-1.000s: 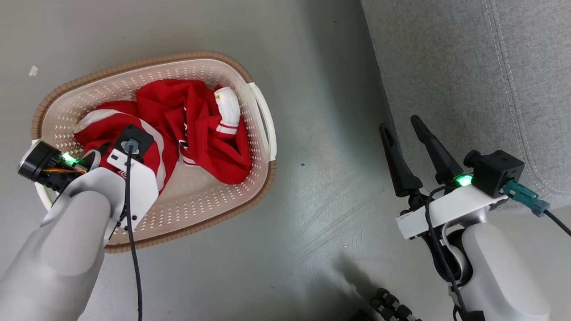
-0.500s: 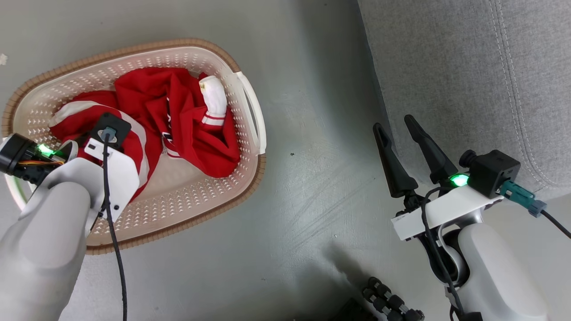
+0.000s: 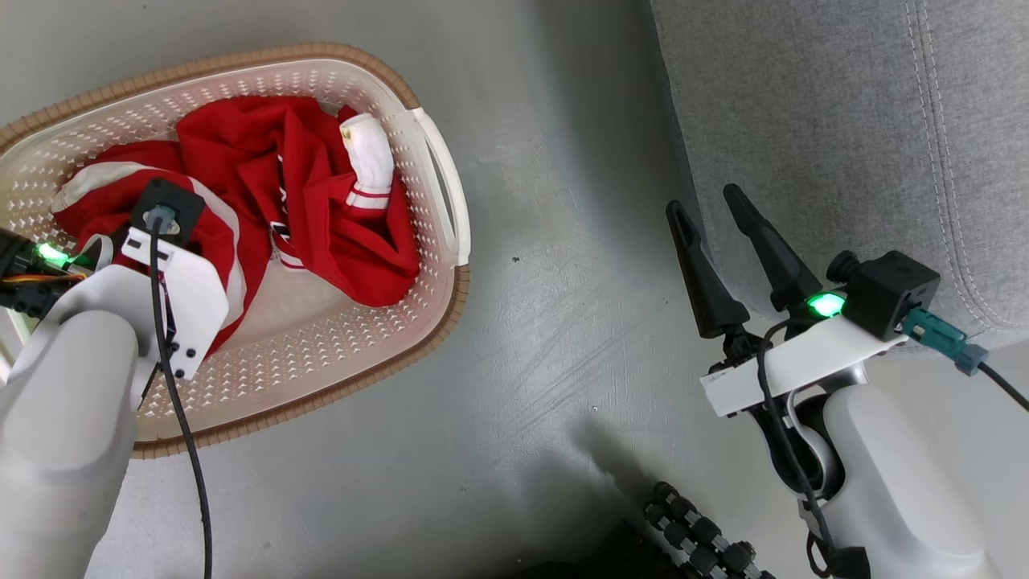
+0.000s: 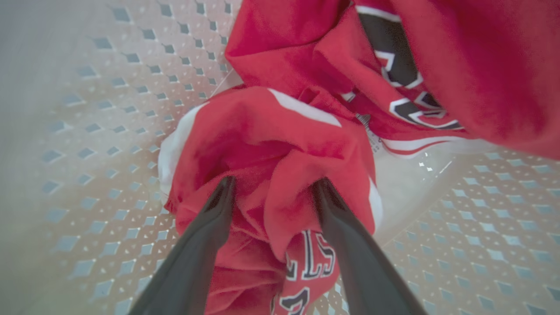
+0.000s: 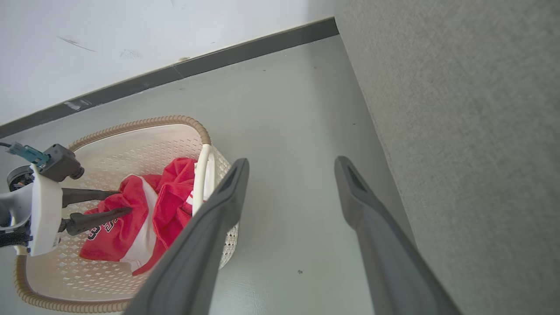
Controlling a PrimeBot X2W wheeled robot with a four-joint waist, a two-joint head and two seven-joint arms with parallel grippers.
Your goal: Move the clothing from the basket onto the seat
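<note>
Shifted since a second ago is the whole head view: the basket (image 3: 321, 346) is now seen higher and nearer the left edge. A dark speck on the floor (image 3: 547, 362) has been carried the same way, so the camera is taken to have moved, not the things. The left arm has been kept over the same left part of the clothing (image 3: 321, 161).

The clothing is found inside the basket, crumpled into a red heap with white stripes and trim. The seat (image 3: 804, 104), covered in grey woven fabric, is seen at the upper right of the head view, separated from the basket by a stretch of floor.

The left tool (image 4: 273, 181) is seen open. Its two dark fingers (image 4: 197, 249) are set apart and pressed down into the cloth, with a raised red fold lying between them. Dark white-edged lettering (image 4: 310, 258) is shown on the cloth just below that fold.

The right tool (image 3: 703, 199) is held open above the floor, just beside the seat's edge. The basket's white handle (image 3: 446, 193) is turned toward that side.
</note>
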